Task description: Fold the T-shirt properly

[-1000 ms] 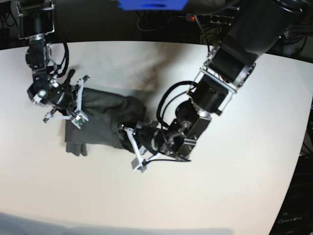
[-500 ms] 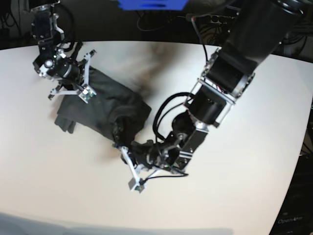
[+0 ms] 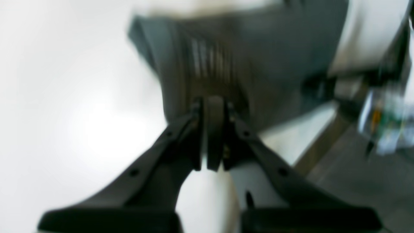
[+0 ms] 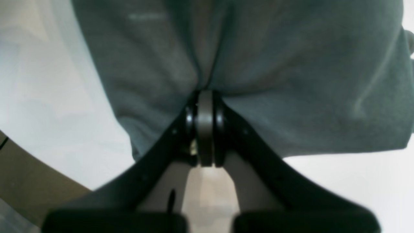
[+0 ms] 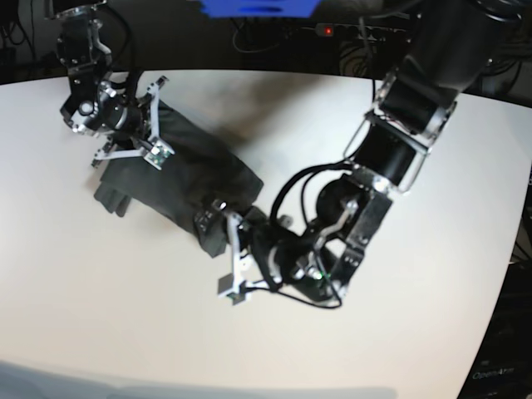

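Shifted toward the right arm, T-shirt (image 5: 179, 179) stays bunched

The base view looks down from high above on the whole white table (image 5: 399, 332) and both arms. Each wrist view sits just behind its own gripper, the left gripper (image 3: 212, 136) and the right gripper (image 4: 204, 129), looking forward along the fingers, very near. All three views share the T-shirt (image 5: 187, 179).
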You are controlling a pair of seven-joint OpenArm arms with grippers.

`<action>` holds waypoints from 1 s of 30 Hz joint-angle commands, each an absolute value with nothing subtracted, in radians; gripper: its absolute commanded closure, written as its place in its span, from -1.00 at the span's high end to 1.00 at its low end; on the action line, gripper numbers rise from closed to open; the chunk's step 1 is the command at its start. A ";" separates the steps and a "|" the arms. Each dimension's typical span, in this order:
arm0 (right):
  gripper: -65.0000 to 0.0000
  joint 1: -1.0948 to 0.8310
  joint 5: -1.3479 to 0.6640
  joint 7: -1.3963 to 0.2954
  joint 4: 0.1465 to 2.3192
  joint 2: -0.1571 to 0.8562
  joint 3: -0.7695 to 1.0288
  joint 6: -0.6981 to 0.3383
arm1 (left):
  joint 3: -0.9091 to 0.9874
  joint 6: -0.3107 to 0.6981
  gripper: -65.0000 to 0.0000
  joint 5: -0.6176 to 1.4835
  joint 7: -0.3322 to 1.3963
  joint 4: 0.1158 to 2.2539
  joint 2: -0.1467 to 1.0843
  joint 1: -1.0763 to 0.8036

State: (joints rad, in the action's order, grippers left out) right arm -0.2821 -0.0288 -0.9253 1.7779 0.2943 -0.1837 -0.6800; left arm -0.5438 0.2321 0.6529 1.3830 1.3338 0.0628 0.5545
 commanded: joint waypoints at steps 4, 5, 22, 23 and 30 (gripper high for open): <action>-1.00 -0.294 -0.021 -0.964 1.755 0.294 -0.191 -0.698 | -0.541 0.234 -0.93 0.668 1.396 1.501 0.136 0.507; -1.00 -0.294 -0.021 -0.964 1.755 0.292 -0.191 -0.698 | -0.549 0.236 -0.93 0.667 1.396 1.504 0.151 0.489; -1.00 -0.288 -0.021 -0.963 1.755 0.291 -0.191 -0.698 | -0.717 0.228 -0.93 0.567 1.276 1.241 0.120 0.443; -1.00 -0.289 -0.021 -0.963 1.755 0.291 -0.191 -0.698 | -0.717 0.229 -0.93 0.529 1.251 1.208 0.102 0.443; -1.00 -0.300 -0.021 -0.964 1.755 0.291 -0.191 -0.698 | -0.713 0.236 -0.93 0.329 1.070 0.980 -0.045 0.463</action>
State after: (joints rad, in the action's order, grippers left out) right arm -0.2775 -0.0177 -0.9195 1.7718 0.2882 -0.1837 -0.6788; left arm -0.7078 0.2485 0.3775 1.0275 0.9916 -0.0521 0.4664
